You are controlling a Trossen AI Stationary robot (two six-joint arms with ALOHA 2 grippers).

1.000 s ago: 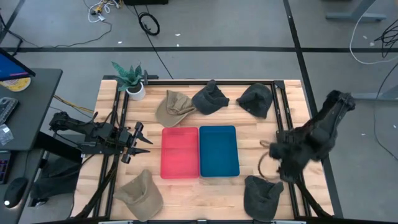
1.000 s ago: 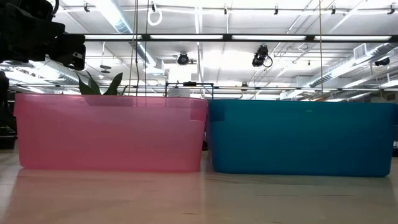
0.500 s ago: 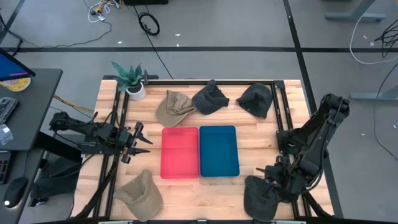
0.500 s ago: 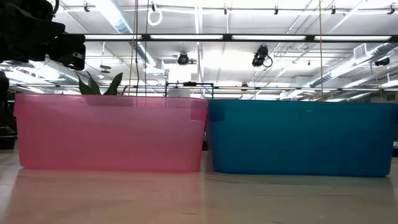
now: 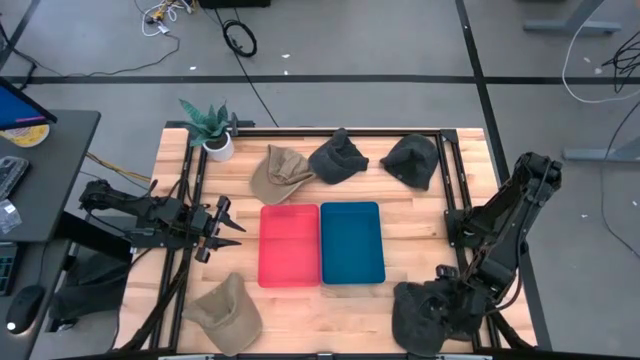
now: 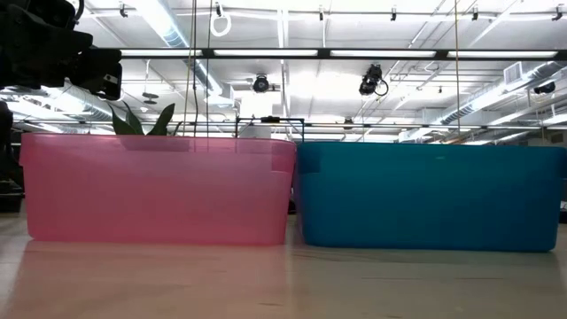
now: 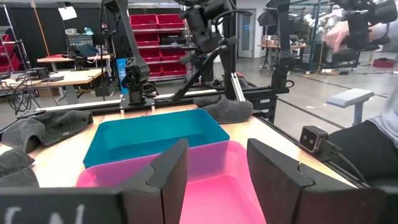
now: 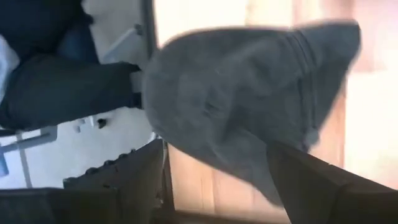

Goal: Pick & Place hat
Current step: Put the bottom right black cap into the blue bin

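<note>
A dark grey hat (image 5: 418,316) lies near the table's near right corner and fills the right wrist view (image 8: 249,106). My right gripper (image 5: 449,300) hangs low over its right side, open, with one finger (image 8: 118,180) on each side of the hat; I see no touch. A pink bin (image 5: 290,245) and a blue bin (image 5: 352,243) stand side by side mid-table. My left gripper (image 5: 226,226) waits open to the left of the pink bin (image 7: 214,180), pointing at it.
Two tan hats lie on the table, one at the far middle (image 5: 280,172) and one at the near left (image 5: 226,311). Two more dark hats (image 5: 338,158) (image 5: 412,160) sit along the far edge. A potted plant (image 5: 212,130) stands at the far left corner. A person (image 7: 373,146) sits beside the table.
My right arm has swung toward the table's near edge and come down, from beside the blue bin to just over the dark grey hat at the near right corner. The hats and bins have stayed where they were.
</note>
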